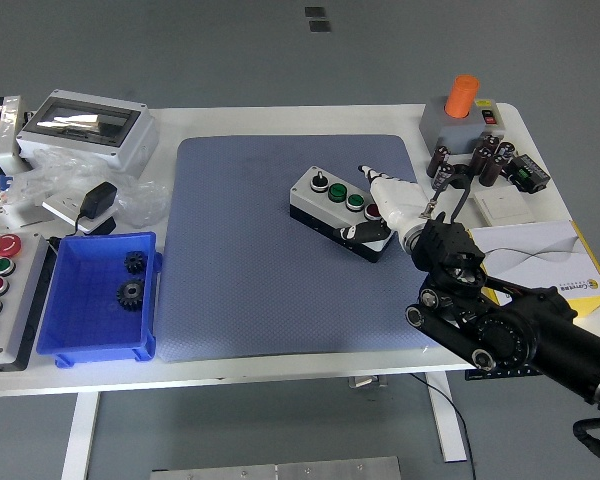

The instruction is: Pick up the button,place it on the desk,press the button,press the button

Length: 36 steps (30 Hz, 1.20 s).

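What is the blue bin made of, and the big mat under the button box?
The blue bin looks like hard, glossy plastic: smooth moulded walls with shine along the rim. The mat looks like soft, matte rubber or foam, judging by its fine dotted texture and rounded corners, though I can't be sure which.

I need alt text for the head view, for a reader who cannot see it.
The robot's right hand rests on a grey button box lying on a blue mat. A blue bin holding two gears sits at the left.
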Each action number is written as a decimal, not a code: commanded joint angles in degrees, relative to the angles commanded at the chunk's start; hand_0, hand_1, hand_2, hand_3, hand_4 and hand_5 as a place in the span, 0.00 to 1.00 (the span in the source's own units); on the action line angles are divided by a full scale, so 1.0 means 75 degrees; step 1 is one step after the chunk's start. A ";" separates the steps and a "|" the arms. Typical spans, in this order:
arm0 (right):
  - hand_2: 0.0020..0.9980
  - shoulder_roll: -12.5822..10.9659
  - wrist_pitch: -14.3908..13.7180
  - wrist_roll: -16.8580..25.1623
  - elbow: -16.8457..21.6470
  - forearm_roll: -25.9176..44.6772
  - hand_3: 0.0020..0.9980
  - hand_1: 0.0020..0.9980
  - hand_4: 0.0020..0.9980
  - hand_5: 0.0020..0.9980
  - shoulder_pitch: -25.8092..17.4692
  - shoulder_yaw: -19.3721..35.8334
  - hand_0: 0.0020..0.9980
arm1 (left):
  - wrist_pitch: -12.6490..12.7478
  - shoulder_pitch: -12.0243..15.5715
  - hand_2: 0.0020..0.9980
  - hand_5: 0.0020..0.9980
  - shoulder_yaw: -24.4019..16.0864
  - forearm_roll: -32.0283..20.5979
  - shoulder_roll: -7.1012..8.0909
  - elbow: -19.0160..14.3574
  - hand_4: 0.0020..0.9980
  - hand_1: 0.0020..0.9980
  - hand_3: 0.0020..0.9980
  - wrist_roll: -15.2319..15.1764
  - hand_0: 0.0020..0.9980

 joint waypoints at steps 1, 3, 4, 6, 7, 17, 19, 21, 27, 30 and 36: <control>0.61 0.0004 0.0013 0.0004 -0.0014 -0.0009 0.99 0.52 0.86 0.20 0.0003 0.0006 0.31 | 0.0000 -0.0002 0.59 0.17 0.0000 0.0001 0.0000 0.0000 0.56 0.73 0.63 0.0000 0.73; 0.61 0.0014 0.0041 0.0016 -0.0044 -0.0029 0.99 0.52 0.86 0.20 0.0010 0.0021 0.31 | -0.0001 -0.0005 0.59 0.17 0.0000 0.0003 0.0000 0.0000 0.56 0.73 0.63 -0.0001 0.73; 0.54 0.0020 0.0061 0.0030 -0.0065 -0.0043 0.87 0.49 0.81 0.15 0.0015 0.0037 0.25 | -0.0001 -0.0008 0.59 0.17 0.0001 0.0004 0.0000 0.0000 0.56 0.73 0.62 -0.0002 0.73; 0.54 0.0034 0.0098 0.0062 -0.0113 -0.0073 0.87 0.49 0.81 0.15 0.0024 0.0078 0.25 | 0.0000 -0.0015 0.59 0.17 0.0001 0.0000 0.0000 0.0000 0.56 0.73 0.62 -0.0005 0.73; 0.54 0.0037 0.0103 0.0082 -0.0132 -0.0085 0.87 0.49 0.81 0.15 0.0029 0.0099 0.25 | 0.0000 -0.0019 0.59 0.17 -0.0003 0.0006 0.0000 0.0000 0.56 0.73 0.62 -0.0006 0.73; 0.46 0.0030 -0.0093 0.0344 -0.0166 -0.0086 0.70 0.44 0.75 0.11 0.0031 0.0114 0.23 | 0.0007 -0.0028 0.59 0.17 0.0046 -0.0058 -0.0002 0.0000 0.55 0.73 0.62 -0.0026 0.73; 0.46 0.0006 -0.0214 0.0488 -0.0111 -0.0081 0.70 0.44 0.75 0.11 0.0028 0.0121 0.23 | 0.0009 -0.0031 0.59 0.17 0.0061 -0.0076 -0.0006 0.0000 0.55 0.73 0.62 -0.0034 0.73; 0.46 -0.0032 -0.0348 0.0689 -0.0016 -0.0072 0.70 0.44 0.75 0.11 0.0024 0.0139 0.23 | 0.0011 -0.0032 0.59 0.17 0.0072 -0.0088 -0.0010 0.0000 0.55 0.73 0.62 -0.0038 0.73; 0.42 -0.0318 -0.0625 0.1576 0.0558 0.0062 0.55 0.43 0.72 0.13 0.0001 0.0252 0.23 | 0.0027 -0.0020 0.59 0.17 0.0078 -0.0122 -0.0023 0.0000 0.55 0.74 0.62 -0.0045 0.73; 0.38 -0.0528 -0.0666 0.2098 0.0887 0.0125 0.40 0.41 0.49 0.00 0.0023 0.0105 0.21 | 0.0034 -0.0012 0.59 0.17 0.0085 -0.0141 -0.0029 0.0000 0.55 0.73 0.62 -0.0043 0.73; 0.37 -0.0903 -0.0708 0.3113 0.1420 -0.0026 0.39 0.40 0.45 0.00 0.0148 -0.0773 0.21 | 0.0038 -0.0013 0.59 0.18 0.0096 -0.0158 -0.0038 0.0000 0.55 0.74 0.62 -0.0042 0.73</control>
